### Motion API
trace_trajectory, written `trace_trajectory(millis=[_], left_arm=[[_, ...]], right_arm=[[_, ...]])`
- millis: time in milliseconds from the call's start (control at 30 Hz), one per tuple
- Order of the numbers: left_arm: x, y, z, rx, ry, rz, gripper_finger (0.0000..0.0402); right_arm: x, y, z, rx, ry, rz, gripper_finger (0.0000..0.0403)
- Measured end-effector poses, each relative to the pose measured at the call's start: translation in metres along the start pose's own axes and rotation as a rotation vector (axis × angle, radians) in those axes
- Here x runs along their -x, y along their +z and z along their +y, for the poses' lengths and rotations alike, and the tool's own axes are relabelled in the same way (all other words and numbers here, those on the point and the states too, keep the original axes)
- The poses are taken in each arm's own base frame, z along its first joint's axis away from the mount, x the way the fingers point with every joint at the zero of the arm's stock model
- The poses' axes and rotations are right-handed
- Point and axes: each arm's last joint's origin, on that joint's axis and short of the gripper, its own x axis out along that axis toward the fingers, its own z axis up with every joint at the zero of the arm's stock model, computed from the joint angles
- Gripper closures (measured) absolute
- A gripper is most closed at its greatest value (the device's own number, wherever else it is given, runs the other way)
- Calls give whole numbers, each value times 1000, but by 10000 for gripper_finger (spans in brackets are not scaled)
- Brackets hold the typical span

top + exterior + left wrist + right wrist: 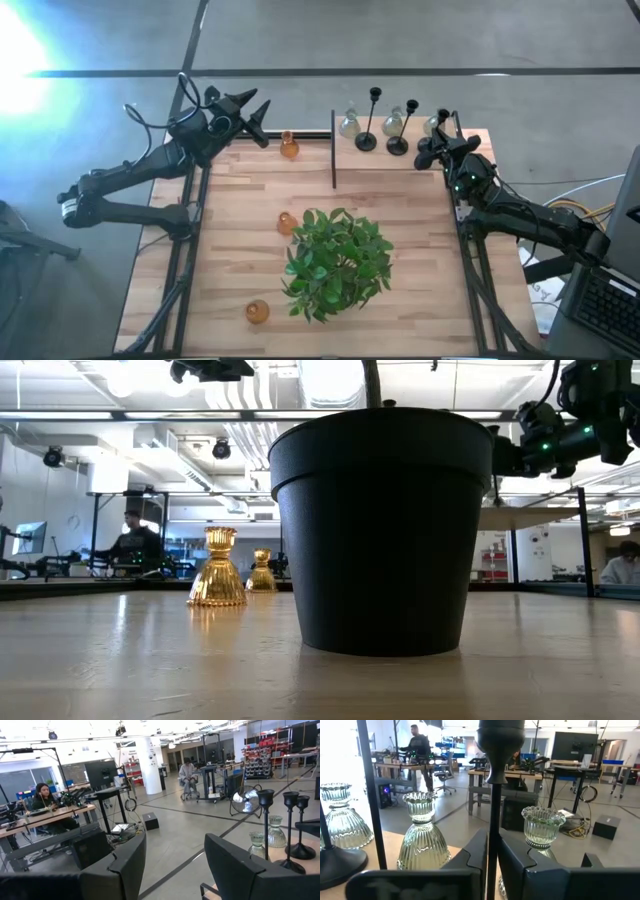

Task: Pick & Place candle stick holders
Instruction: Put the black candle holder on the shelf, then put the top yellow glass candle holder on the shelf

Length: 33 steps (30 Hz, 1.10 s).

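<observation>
Three black thin-stemmed holders and three clear glass holders stand at the table's far right. Two of the black ones stand on their round bases. My right gripper is shut on the third black holder. Three amber glass holders stand at the far left, at the middle and at the near left. My left gripper is open and empty in the air at the far left edge, just left of the far amber holder; it also shows in the left wrist view. My right gripper pinches the black holder's thin stem, below its cup, between its two fingers. The fingers come about level from the table's near right, across the stem. The holder stands upright. The gripper hides its base, so I cannot tell whether it is lifted.
A green leafy plant in a black pot stands in the table's middle near part. A thin black bar lies between the left and right far areas. Clear holders stand close beyond my right gripper.
</observation>
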Motion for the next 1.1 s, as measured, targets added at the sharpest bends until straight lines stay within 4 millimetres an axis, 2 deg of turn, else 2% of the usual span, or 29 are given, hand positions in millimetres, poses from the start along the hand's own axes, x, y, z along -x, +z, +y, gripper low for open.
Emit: trace_trajectory(millis=[367,900,1100], left_arm=[[0,0,0,2,0,0,195],[0,0,0,11,0,0,195],[0,0,0,12,0,0,195]], right_arm=[[0,0,0,17,0,1,343],[0,0,0,38,-3,-2,275],[-1,7,0,29,-6,-16,248]])
